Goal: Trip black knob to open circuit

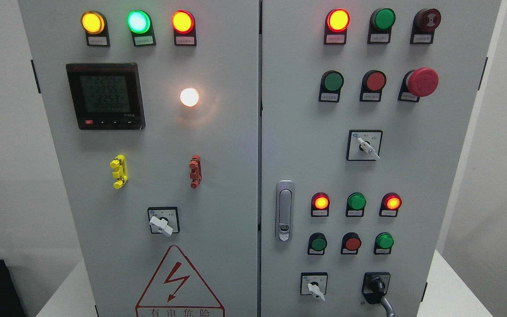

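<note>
You find the black knob (377, 286) low on the right door of the cabinet (412, 167), near the bottom edge, right of a white selector (314, 287). Neither hand is in view, so you cannot tell their state; the right arm likely has the shorter reach.

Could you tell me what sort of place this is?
Probably an electrical or industrial control room: a grey control cabinet with indicator lamps, a digital meter and a high-voltage warning triangle.

The knob (377, 287) sits at the right door's (438, 167) lower right, right of a selector switch (314, 288), below pushbuttons (352, 243).
</note>
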Robot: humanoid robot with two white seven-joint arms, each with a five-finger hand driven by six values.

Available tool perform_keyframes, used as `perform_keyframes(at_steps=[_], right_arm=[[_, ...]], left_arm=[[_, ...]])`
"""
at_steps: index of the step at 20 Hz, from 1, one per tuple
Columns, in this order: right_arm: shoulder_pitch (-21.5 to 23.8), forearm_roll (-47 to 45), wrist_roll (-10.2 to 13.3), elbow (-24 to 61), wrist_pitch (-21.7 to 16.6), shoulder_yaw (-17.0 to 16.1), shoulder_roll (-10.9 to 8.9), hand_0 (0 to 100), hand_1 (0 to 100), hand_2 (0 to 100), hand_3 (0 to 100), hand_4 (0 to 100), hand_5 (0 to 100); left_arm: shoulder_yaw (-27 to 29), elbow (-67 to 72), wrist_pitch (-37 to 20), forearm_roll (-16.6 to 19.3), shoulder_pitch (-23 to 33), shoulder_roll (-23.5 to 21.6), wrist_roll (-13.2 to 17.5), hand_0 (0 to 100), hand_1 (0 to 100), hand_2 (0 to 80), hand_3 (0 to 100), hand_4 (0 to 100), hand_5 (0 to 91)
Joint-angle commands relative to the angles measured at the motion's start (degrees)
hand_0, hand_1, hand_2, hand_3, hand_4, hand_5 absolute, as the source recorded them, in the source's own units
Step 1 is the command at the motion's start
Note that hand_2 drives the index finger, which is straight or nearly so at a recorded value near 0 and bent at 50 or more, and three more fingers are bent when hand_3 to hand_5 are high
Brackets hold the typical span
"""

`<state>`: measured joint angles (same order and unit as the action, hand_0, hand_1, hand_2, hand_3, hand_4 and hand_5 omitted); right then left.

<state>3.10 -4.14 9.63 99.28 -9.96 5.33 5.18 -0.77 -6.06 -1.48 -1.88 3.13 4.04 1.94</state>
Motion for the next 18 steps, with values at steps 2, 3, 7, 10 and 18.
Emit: perform_keyframes(at_steps=[2,3,7,10,18], right_arm=[[-0.9,0.0,-0.9,0.7,-0.5,1.7,0.36,0,5,3,100,99,97],[-0.9,0.0,-0.9,0.7,-0.5,1.8,0.36,0,5,3,100,99,97],[-1.0,0.0,-0.9,0.6,-0.5,1.8,0.36,0,5,3,100,99,97],[-1.0,0.0,-0.9,0.6,-0.5,1.8,0.36,0,5,3,100,99,97],[-1.1,0.0,-1.0,0.6,-0.5,2.2,0.45,0,5,3,100,99,97]], left_arm=[[0.1,0.0,-0.2,-0.1,-0.1,0.1,0.0,12,39,0.0,0,0,0.0],[0.1,0.0,-0.2,-0.1,-0.2,0.1,0.0,12,39,0.0,0,0,0.0],[0.1,0.0,-0.2,-0.1,-0.1,0.0,0.0,12,39,0.0,0,0,0.0],[0.1,0.0,-0.2,-0.1,-0.1,0.1,0.0,12,39,0.0,0,0,0.0],[0.1,0.0,-0.1,-0.1,-0.1,0.1,0.0,12,39,0.0,0,0,0.0]])
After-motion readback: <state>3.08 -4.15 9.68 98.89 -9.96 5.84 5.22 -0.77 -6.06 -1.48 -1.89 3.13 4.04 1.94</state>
